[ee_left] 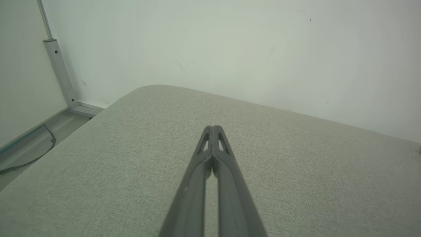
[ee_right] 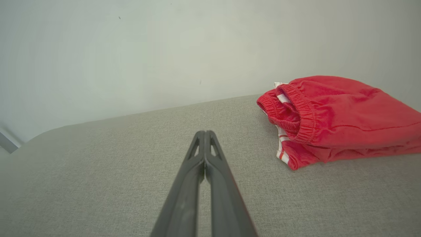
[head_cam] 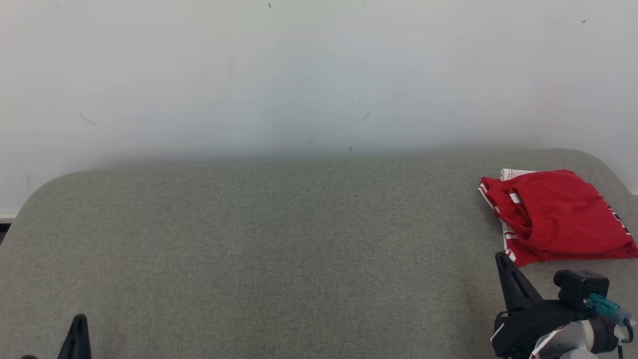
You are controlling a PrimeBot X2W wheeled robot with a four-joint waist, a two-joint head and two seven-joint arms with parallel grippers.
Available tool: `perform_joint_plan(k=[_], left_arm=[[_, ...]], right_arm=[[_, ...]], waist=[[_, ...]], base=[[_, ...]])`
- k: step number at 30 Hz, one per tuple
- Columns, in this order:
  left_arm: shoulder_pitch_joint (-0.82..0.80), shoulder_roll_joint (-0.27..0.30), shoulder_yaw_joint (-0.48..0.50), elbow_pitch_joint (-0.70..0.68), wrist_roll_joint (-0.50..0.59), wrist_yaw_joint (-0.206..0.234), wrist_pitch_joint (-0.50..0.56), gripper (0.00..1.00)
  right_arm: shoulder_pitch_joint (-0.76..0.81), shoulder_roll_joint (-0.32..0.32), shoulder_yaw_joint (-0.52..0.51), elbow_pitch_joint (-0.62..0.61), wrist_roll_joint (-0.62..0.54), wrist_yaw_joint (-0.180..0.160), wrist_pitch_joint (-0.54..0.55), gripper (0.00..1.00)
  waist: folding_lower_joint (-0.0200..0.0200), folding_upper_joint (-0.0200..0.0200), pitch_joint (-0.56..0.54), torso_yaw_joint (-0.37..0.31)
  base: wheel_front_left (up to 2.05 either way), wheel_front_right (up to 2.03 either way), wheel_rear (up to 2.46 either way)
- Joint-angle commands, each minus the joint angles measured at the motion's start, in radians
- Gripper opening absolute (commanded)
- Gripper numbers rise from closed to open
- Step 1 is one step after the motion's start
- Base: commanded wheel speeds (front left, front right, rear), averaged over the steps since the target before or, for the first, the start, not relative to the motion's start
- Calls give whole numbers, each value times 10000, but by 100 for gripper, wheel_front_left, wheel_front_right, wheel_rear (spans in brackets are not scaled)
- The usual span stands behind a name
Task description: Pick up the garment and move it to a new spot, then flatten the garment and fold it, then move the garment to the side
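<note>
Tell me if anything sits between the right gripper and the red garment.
Nothing visible does: bare grey surface lies between the shut right gripper and the red garment, lying ahead to its right.

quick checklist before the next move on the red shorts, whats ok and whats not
1. Right pincer open for a grasp: not ok, fingers shut together.
2. Left pincer free: ok, shut on nothing.
3. Red shorts in sight: ok, bundled at the table's right end, just ahead of the right pincer.
4. Shorts apart from both pincers: ok.
5. Room at the table's middle for laying flat: ok.
6. Shorts wholly on the table: cannot tell, their right edge is cut off.
</note>
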Motion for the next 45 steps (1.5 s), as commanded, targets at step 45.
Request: perform_joint_plan(k=[45], left_arm=[[-2155, -1089, 1445, 1401, -6189, -1288, 1304, 0]], right_arm=[[-1735, 24, 11, 960, 6811, 0, 832, 0]], waist=[[0, -2, 301, 148]], base=[[0, 0, 0]])
